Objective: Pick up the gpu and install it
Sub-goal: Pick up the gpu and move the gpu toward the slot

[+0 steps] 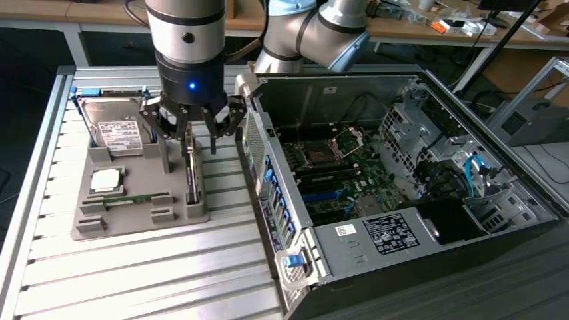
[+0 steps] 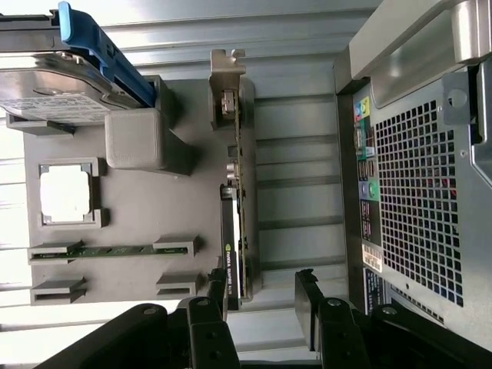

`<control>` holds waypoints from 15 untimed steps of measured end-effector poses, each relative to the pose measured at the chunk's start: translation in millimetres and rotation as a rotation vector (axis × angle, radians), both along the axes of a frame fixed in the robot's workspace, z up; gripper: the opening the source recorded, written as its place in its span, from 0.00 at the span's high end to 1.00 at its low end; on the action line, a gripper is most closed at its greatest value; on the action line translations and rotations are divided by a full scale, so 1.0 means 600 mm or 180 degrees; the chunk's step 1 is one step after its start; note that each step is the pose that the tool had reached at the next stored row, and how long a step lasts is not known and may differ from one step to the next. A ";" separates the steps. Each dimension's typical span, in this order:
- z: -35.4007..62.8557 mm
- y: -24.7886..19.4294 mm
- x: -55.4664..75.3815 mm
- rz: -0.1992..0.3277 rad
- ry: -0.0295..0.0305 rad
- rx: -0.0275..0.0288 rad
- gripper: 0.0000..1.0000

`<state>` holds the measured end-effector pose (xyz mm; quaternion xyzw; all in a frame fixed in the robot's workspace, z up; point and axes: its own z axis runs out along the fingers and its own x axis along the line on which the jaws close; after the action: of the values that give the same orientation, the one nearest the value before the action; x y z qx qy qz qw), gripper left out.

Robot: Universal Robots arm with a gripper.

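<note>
In the exterior view, start at nine o'clock of the frame: the grey holder [image 1: 133,215] lies on the slatted table [image 1: 133,280]. At its twelve o'clock end sits the hard drive [image 1: 116,130], with the processor chip [image 1: 106,179] and the memory stick [image 1: 133,199] lined up below it toward six o'clock.

Along the holder's three o'clock edge you'll find the gpu [image 1: 190,180], standing on its long edge in its slot. In the wrist view the gpu [image 2: 234,192] shows its silver bracket at the far end.

Your gripper [image 1: 197,143] hangs right over the card's twelve o'clock end, jaws spread wide and holding nothing. In the wrist view the gripper [image 2: 263,286] straddles the card's near end, the card lying close to one finger [image 2: 217,286] rather than centred. I can't tell whether that finger touches it.

At three o'clock of the holder the computer case [image 1: 374,90] lies open, motherboard [image 1: 338,173] exposed.

By my reading you're at the approach. The grasp, the lift and the whole install remain.
</note>
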<state>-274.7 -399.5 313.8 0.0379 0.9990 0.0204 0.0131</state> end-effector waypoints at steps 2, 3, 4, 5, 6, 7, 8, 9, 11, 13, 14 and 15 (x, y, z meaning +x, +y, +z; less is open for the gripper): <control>-0.002 0.0000 0.000 0.0000 0.0000 0.0000 0.52; -0.003 0.0000 0.000 0.0000 0.0000 -0.0001 0.52; -0.004 0.0000 0.000 0.0000 0.0000 -0.0001 0.52; -0.004 0.0000 0.000 0.0000 0.0000 -0.0001 0.52; -0.005 0.0000 0.000 0.0000 0.0000 -0.0001 0.52; -0.006 0.0000 0.000 0.0000 0.0000 -0.0001 0.52; -0.006 0.0000 0.000 0.0000 0.0000 -0.0001 0.52; -0.007 0.0000 0.000 0.0000 0.0000 -0.0001 0.52; -0.009 0.0000 0.000 0.0000 0.0000 -0.0002 0.52; -0.011 0.0000 0.000 0.0000 0.0000 -0.0002 0.52; -0.011 0.0000 0.000 0.0000 0.0000 -0.0002 0.52; -0.012 0.0000 0.000 0.0000 0.0000 -0.0002 0.52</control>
<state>-274.7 -399.5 306.5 0.0378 0.9990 0.0200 0.0131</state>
